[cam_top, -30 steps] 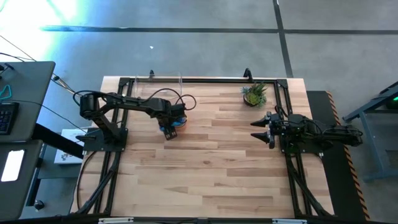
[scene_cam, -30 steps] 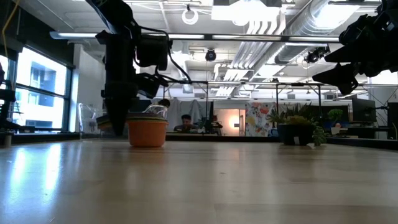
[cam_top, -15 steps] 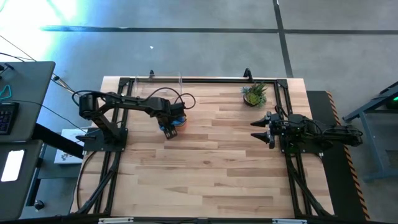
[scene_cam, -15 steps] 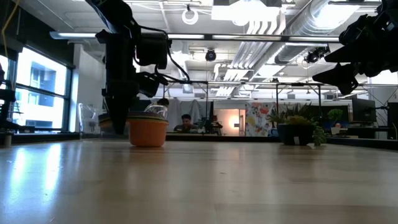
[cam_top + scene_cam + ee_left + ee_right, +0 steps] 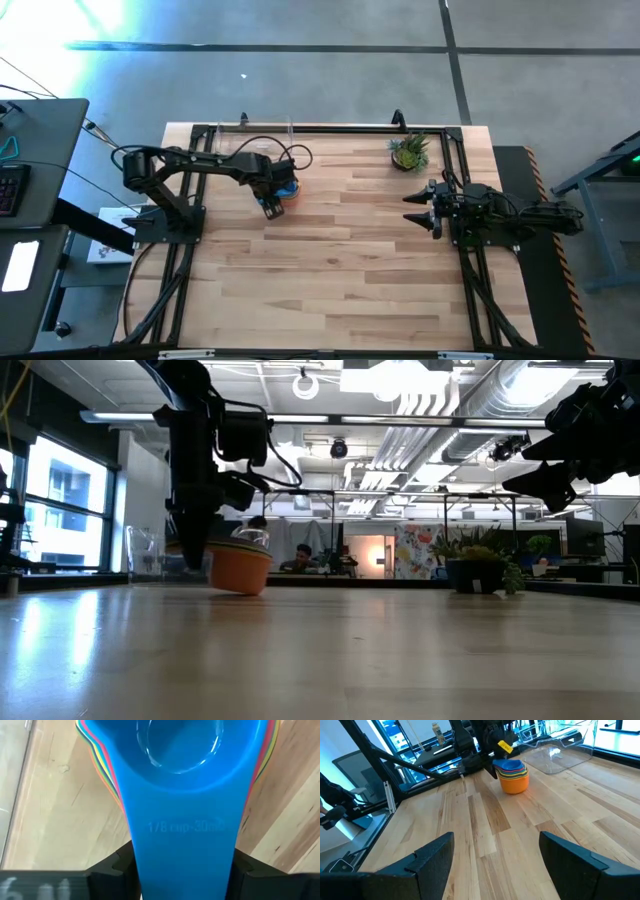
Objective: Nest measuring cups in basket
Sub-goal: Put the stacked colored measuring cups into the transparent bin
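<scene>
With the left gripper (image 5: 270,205) fingers clenched on the handles of the tilted stack of nested coloured plastic measuring cups (image 5: 238,565) beside the clear rectangular plastic basket (image 5: 262,138), lift level, clearing its wall before lowering; the right gripper (image 5: 418,208) waits released.

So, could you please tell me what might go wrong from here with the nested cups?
1. The left gripper grips the stack only by its handles, and the stack is tilted in the low view; it could slip or come apart.
2. The basket sits close behind; the stack could catch its wall on the way in.
The right gripper waits open, well clear.
</scene>
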`<state>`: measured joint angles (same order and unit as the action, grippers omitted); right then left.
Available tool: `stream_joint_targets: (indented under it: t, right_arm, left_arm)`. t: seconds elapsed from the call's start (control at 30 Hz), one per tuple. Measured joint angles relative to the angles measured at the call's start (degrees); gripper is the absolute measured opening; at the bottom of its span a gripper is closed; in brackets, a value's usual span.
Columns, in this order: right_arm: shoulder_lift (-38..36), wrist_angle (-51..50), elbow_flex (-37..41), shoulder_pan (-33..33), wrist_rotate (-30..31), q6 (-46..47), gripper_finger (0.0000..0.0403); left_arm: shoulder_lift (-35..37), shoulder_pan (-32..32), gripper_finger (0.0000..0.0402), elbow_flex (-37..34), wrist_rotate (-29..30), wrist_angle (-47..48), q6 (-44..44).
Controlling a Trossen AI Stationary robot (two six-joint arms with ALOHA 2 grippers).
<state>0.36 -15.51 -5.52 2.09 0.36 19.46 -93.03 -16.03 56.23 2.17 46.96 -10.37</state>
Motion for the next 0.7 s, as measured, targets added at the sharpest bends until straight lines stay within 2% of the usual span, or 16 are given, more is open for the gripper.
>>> stream_joint_targets:
  t: [0.7]
  right_arm:
    - [0.02, 0.02, -0.01, 0.00, -0.01, 0.00, 0.0284]
  left_arm:
    - [-1.84, -0.17, 0.0217, 0.00, -0.04, -1.24, -1.42]
